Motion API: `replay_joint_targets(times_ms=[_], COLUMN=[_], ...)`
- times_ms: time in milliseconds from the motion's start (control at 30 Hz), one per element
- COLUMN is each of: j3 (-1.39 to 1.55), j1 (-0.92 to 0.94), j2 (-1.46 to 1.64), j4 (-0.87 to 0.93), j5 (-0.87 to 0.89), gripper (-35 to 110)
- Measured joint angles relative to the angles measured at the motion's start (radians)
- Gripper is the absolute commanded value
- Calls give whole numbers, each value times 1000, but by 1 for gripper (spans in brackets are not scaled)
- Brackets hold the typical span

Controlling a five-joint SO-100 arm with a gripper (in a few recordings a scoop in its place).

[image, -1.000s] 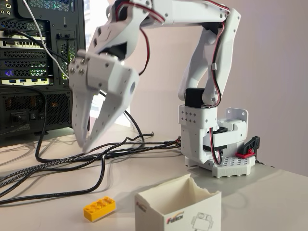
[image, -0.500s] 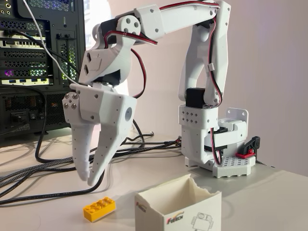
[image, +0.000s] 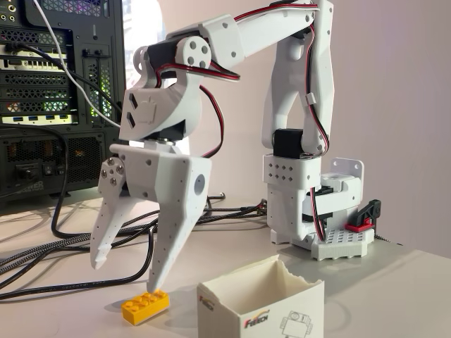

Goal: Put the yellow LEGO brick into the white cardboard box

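1. Since prev frame the gripper (image: 127, 278) has dropped lower & its jaws have spread; arm folded further down toward the table (image: 394, 282).
2. Jaws now wide apart, nothing betw. them. Left finger tip hangs in the air above the table; right finger tip sits right at the top of the yellow LEGO brick (image: 144, 306), at its right end. Touching or just above: can't tell.
3. Brick lies flat on the table, studs up, just left of the white cardboard box (image: 264, 306), not touching it.
4. Box upright, open ragged top, logo + robot drawing on front.
5. Black cables (image: 84, 243) run across the table behind the brick; PC tower (image: 60, 91) further back on the left.
6. Arm base (image: 317, 211) stands behind the box, to the right.
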Motion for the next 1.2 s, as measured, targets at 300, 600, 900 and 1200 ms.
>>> replay_joint_targets(times_ms=[300, 600, 900, 1200], j3=[0, 0, 0, -12], j1=[-3, -21, -21, -21], j2=[-66, -120, -123, -123], j4=[0, 12, 15, 28], j5=[80, 137, 138, 132], gripper=[28, 19, 2, -9])
